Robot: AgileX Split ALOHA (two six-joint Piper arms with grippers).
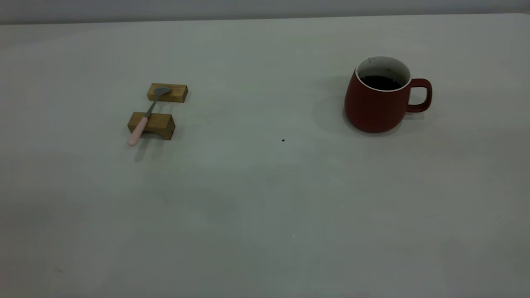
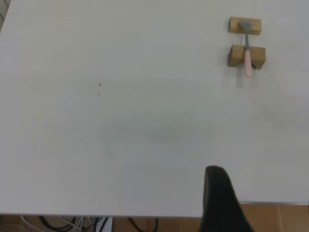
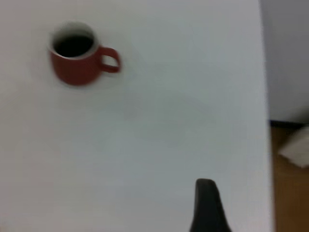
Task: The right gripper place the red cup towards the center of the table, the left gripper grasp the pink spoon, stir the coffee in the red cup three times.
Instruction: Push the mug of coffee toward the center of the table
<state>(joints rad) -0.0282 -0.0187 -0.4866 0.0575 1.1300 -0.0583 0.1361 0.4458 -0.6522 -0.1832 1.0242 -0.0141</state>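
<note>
Red cup (image 1: 379,103) upright, coffee (image 1: 381,82) partly hidden behind its rim.

The pale table (image 1: 265,198) carries two wooden blocks (image 1: 151,124) at nine o'clock, bridged by the pink spoon (image 1: 143,120), and the red cup (image 1: 379,105) at two o'clock, upright.
</note>
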